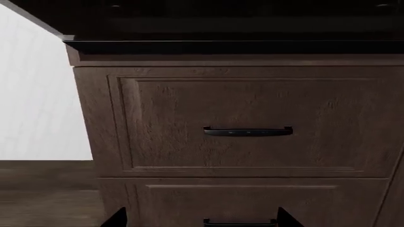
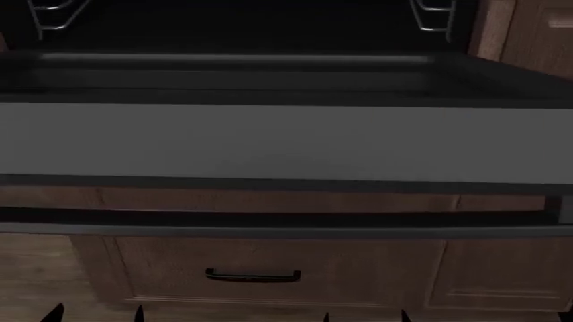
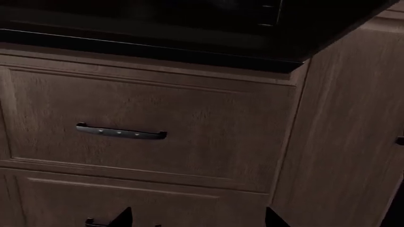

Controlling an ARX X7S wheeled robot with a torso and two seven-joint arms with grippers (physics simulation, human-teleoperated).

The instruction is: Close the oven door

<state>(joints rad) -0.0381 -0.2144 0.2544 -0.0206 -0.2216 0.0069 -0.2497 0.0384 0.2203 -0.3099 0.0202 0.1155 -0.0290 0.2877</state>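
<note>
Oven door (image 2: pixel 286 141) lies fully open above both pincers; closing not begun. Left gripper (image 1: pixel 197 218) and right gripper (image 3: pixel 197 216) apparently spread, tips barely visible.

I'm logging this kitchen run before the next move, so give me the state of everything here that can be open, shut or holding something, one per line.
oven door: open, folded down flat, grey inner face up.
upper wood drawer: shut.
lower wood drawer: shut.
left gripper: open, holding nothing, below the door.
right gripper: open, holding nothing, facing the drawers.
</note>
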